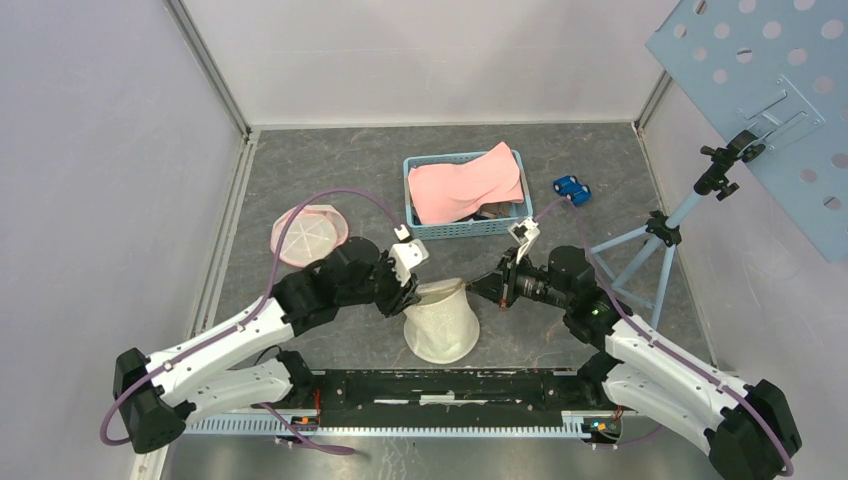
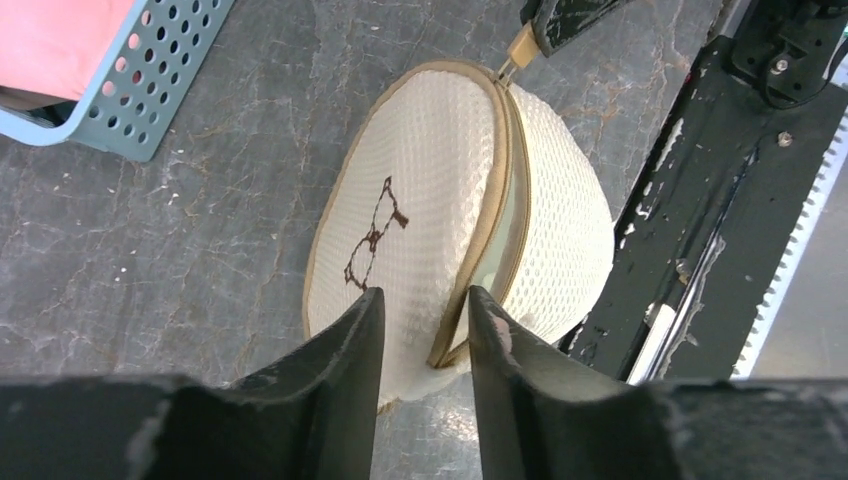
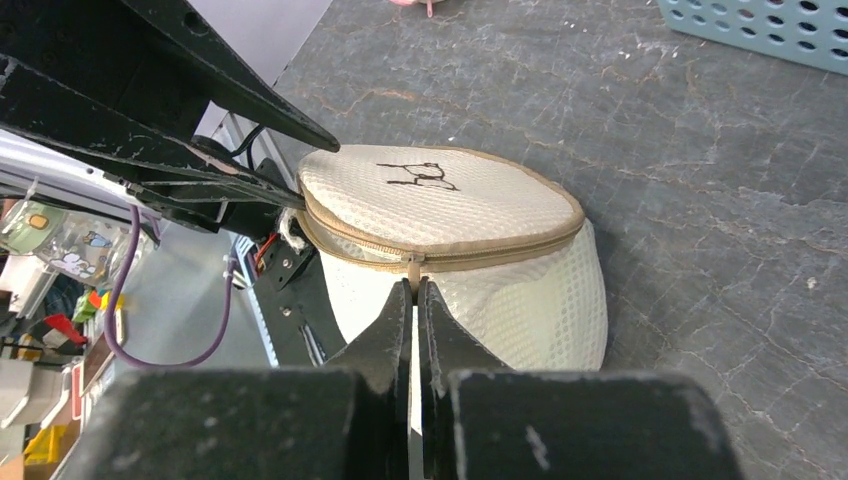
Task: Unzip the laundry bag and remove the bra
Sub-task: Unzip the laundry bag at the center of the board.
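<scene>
The cream mesh laundry bag [image 1: 441, 322] stands at the middle of the table, its tan-trimmed lid [image 2: 420, 210] bearing a dark stitched outline. My right gripper [image 3: 415, 286] is shut on the tan zipper pull [image 3: 412, 268] at the bag's right side; the pull also shows in the left wrist view [image 2: 520, 46]. My left gripper [image 2: 425, 300] stands open astride the bag's opposite edge, one finger over the lid and one beside the zip seam, where a narrow slit gapes. The bra is hidden.
A blue basket [image 1: 414, 216] holding pink cloth stands behind the bag. A pink round mesh item [image 1: 308, 232] lies at the left, a small blue toy car [image 1: 572, 188] at the right back. A tripod stand [image 1: 648, 252] carries a perforated blue panel [image 1: 760, 90]. A black rail [image 1: 450, 386] runs along the front.
</scene>
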Robot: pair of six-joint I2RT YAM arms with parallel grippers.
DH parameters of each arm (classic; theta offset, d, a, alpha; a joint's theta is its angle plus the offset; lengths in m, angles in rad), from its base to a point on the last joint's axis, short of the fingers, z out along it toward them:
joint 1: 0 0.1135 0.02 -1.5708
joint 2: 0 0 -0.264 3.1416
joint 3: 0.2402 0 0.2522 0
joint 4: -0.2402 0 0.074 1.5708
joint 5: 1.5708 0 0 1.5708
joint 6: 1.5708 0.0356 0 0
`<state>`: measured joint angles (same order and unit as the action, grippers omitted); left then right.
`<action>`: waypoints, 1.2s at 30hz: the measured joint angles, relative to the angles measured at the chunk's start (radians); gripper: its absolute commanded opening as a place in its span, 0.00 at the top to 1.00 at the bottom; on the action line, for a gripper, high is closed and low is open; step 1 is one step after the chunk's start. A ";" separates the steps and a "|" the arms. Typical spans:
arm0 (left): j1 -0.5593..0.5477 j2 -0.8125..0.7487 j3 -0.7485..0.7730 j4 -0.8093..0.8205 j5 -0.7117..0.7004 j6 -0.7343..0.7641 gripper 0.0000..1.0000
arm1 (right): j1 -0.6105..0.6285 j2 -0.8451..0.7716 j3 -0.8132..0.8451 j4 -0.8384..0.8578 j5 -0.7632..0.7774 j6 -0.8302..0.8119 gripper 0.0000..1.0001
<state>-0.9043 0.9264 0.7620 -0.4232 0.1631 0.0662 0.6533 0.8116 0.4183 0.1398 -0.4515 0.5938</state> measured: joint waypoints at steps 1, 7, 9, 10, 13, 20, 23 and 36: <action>0.000 0.003 0.002 -0.002 0.004 0.000 0.52 | 0.000 0.007 -0.001 0.006 -0.005 0.004 1.00; 0.000 0.053 0.040 0.008 0.079 -0.001 0.43 | 0.000 0.021 -0.020 0.053 -0.037 0.036 1.00; -0.003 0.080 0.055 0.018 0.095 -0.002 0.40 | 0.000 0.021 -0.023 0.065 -0.042 0.043 1.00; -0.005 0.096 0.061 0.023 0.102 -0.002 0.39 | 0.001 0.021 -0.024 0.072 -0.045 0.048 1.00; -0.018 0.144 0.080 0.037 0.110 -0.002 0.40 | 0.001 0.021 -0.024 0.087 -0.048 0.057 1.00; -0.062 0.235 0.101 0.066 0.090 -0.010 0.89 | 0.003 0.018 -0.024 0.092 -0.046 0.062 1.00; -0.064 0.228 0.100 0.071 0.045 -0.003 0.95 | 0.003 0.000 -0.023 0.069 -0.032 0.040 1.00; -0.055 0.105 0.076 0.074 -0.040 0.138 0.65 | -0.079 -0.021 0.012 0.020 -0.027 -0.016 1.00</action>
<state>-0.9592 1.0309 0.8379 -0.3496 0.1230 0.2039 0.5747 0.7902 0.4305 0.1596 -0.4786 0.5781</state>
